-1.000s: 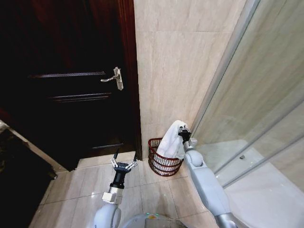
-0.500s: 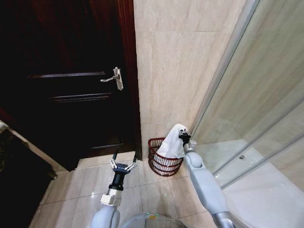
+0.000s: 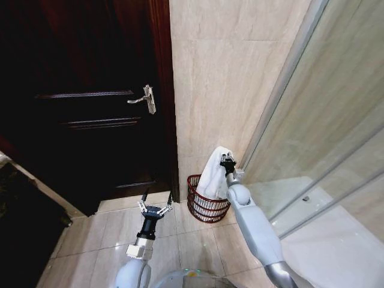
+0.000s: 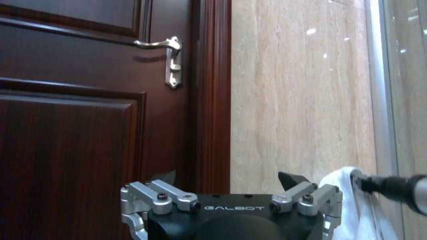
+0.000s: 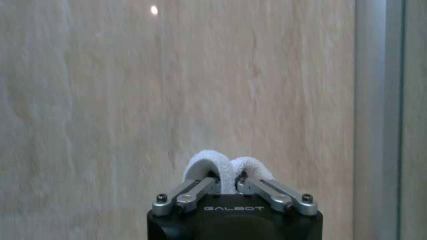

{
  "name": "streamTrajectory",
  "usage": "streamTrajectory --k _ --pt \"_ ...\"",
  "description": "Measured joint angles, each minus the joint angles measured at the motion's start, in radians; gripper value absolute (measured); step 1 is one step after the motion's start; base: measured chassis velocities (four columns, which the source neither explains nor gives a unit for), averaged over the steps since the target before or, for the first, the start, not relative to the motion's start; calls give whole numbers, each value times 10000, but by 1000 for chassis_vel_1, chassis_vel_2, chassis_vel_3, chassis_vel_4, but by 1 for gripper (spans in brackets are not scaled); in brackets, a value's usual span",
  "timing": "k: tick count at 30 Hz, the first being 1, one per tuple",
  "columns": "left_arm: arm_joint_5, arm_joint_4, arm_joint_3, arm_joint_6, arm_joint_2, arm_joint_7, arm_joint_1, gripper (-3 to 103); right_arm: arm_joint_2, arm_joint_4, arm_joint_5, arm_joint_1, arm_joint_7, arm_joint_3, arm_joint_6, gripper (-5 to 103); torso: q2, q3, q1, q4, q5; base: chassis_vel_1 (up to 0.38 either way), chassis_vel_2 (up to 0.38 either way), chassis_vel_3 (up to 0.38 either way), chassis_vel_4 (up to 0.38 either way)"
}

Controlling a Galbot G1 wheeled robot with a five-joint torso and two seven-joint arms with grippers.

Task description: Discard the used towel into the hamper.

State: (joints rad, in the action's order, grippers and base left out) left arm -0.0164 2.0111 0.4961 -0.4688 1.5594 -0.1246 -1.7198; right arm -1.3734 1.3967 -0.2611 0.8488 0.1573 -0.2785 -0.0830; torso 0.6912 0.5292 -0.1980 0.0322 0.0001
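A white towel hangs from my right gripper, which is shut on its top fold, above the reddish-brown slatted hamper standing on the floor against the tiled wall. The towel's lower end hangs down to the hamper's rim. In the right wrist view the towel bulges out between the shut fingers, facing the wall. My left gripper stands open and empty above the floor left of the hamper, pointing at the door. The left wrist view has that gripper low in the picture, with the towel at its edge.
A dark wooden door with a silver handle stands to the left of the beige tiled wall. A glass shower partition runs along the right. Pale floor tiles lie open in front of the door.
My right gripper has lifted and shifted slightly left with the towel, bringing it more over the hamper. The left arm has stayed where it was.
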Motion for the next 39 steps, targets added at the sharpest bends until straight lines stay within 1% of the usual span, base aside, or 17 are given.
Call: streamTrajectory --k 6,11,12,16,20,21,23,24,26,27,29,31,32,33,34,36,39 --pt "-1 -100 -11 76 -70 -14 17 100 -207 -484 -267 31 -72 -102 26 7 -83 -49 39 1 -1 0 0 0 0" --pt "-82 -105 -13 116 -165 -23 53 100 -389 -701 -257 133 -254 -153 26 7 -337 -191 148 1 -1 0 0 0 0" --pt "-82 -105 -13 116 -165 -23 53 100 -389 -701 -257 133 -254 -153 26 7 -337 -191 148 1 -1 0 0 0 0" --pt "-192 -105 6 132 -244 -24 83 100 -480 -746 -156 218 -288 -135 46 7 -570 -327 245 1 -1 0 0 0 0" --pt "-221 -106 18 132 -277 -22 93 100 -486 -691 -137 236 -284 -128 63 7 -670 -383 288 1 -1 0 0 0 0" --pt "-261 -122 27 117 -294 -22 109 100 -465 -462 -124 239 -207 -148 93 7 -762 -433 330 1 1 0 0 0 0" --pt "-336 -170 43 35 -308 8 164 100 -207 342 -138 295 23 -177 310 7 -860 -476 381 3 1 0 0 0 0" --pt "-336 -170 43 35 -308 8 164 100 -207 342 -138 295 23 -177 310 7 -860 -476 381 3 1 0 0 0 0" --pt "-340 -182 46 19 -318 23 214 100 304 1303 -213 507 210 -125 540 7 -891 -493 402 1 -4 0 0 0 0" --pt "-340 -182 46 19 -318 23 214 100 304 1303 -213 507 210 -125 540 7 -891 -493 402 1 -4 0 0 0 0" --pt "-340 -131 12 25 -303 30 229 100 965 2439 -269 878 308 -21 803 7 -902 -493 406 1 4 0 0 0 0" --pt "-320 -101 -30 29 -299 26 236 100 1398 3183 -390 1045 316 -9 1051 7 -902 -495 409 -2 -5 0 0 0 0" --pt "-320 -101 -30 29 -299 26 236 100 1398 3183 -390 1045 316 -9 1051 7 -902 -495 409 -2 -5 0 0 0 0" --pt "-288 -101 -60 28 -286 19 235 100 1653 3657 -563 1092 334 19 1217 7 -902 -494 408 -2 2 0 0 0 0" --pt "-285 -101 -63 27 -282 18 234 100 1688 3715 -592 1092 338 23 1241 7 -902 -493 408 -1 2 0 0 0 0" --pt "-231 -123 -97 -14 -229 8 201 100 2070 4306 -1046 969 362 188 1532 7 -895 -489 407 0 -2 0 0 0 0" --pt "-223 -136 -101 -74 -221 6 167 100 2181 4303 -1278 698 309 425 1643 7 -885 -486 404 1 -3 0 0 0 0"
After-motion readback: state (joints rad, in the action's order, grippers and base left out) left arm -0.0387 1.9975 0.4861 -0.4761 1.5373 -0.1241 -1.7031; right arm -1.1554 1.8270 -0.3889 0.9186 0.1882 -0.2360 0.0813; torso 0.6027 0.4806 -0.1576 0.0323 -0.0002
